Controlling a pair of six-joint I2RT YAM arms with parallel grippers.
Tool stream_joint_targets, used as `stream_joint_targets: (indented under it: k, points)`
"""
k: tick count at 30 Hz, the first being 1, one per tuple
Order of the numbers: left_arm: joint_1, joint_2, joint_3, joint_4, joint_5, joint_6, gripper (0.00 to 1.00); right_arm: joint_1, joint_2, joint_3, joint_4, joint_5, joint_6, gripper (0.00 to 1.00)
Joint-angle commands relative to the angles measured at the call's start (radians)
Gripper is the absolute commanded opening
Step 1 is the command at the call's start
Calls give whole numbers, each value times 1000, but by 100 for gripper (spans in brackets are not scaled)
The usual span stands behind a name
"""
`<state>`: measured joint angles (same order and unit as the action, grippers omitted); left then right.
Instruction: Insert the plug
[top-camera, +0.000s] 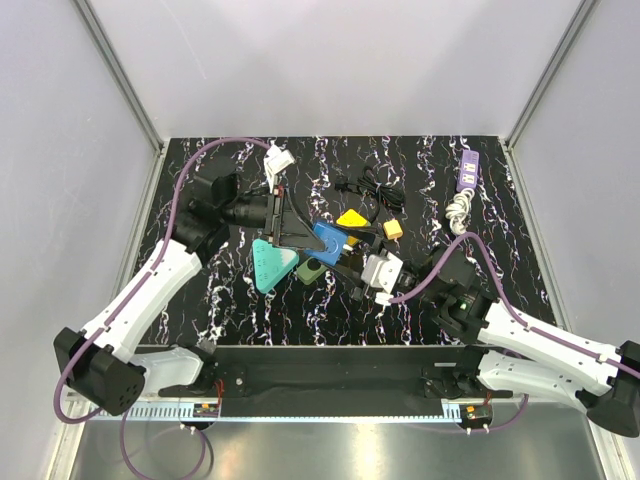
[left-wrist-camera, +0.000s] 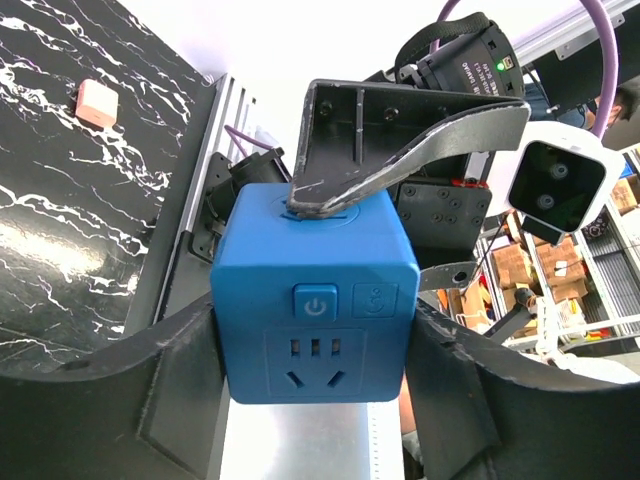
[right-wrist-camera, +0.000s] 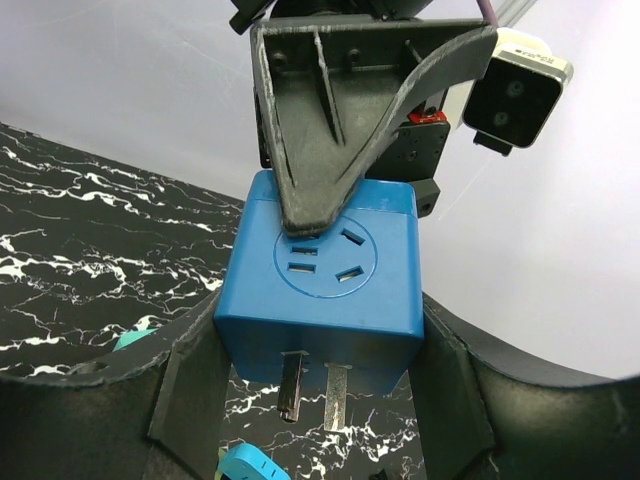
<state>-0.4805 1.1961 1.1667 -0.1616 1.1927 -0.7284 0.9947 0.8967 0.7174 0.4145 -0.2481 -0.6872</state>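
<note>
Teal triangular piece, yellow wedge, small orange cube, coiled black cable

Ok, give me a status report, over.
Both shut on plug: left gripper, right gripper. Its prongs bare, not inserted. Toward strip: orange block, cable on the way.

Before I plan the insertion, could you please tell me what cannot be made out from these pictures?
- Top view: the purple power strip is too small to read its sockets, and no wrist view shows it.
- Left wrist view: the blue cube adapter hides its prongs behind its own body; the right wrist view shows them.
- Right wrist view: a teal object is cut off by the bottom edge.
</note>
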Motion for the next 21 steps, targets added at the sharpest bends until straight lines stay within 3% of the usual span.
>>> stream_joint_targets:
  k: [1, 3, 5, 8, 10, 13, 15, 17, 18, 21]
  points:
    - [0, -7, 13, 4, 113, 1, 64, -14, -21, 1, 50, 92, -15, 0]
    - [0, -4, 14, 2, 120, -5, 64, -14, -18, 1, 52, 93, -18, 0]
    - [-1, 0, 16, -1, 125, -5, 56, -14, -13, 4, 53, 87, -17, 0]
    - [-1, 3, 19, 0, 127, -5, 16, -14, -7, 8, 49, 70, 3, 0]
    - [-1, 13, 19, 0, 123, -6, 2, -14, -7, 10, 43, 55, 18, 2]
    - [-1, 36, 24, -1, 125, -9, 0, -13, -4, 7, 33, 27, 57, 25]
    - [2, 45, 37, -22, 123, 32, 0, -14, -7, 4, 26, 13, 86, 54]
    - [26, 62, 88, -116, 125, 145, 0, -14, -22, -2, 15, 12, 116, 76]
    - [43, 68, 141, -239, 119, 211, 0, -14, -30, -6, 4, 9, 126, 97]
    - [100, 102, 247, -497, -26, 513, 0, -14, -71, -30, -20, 23, 176, 100]
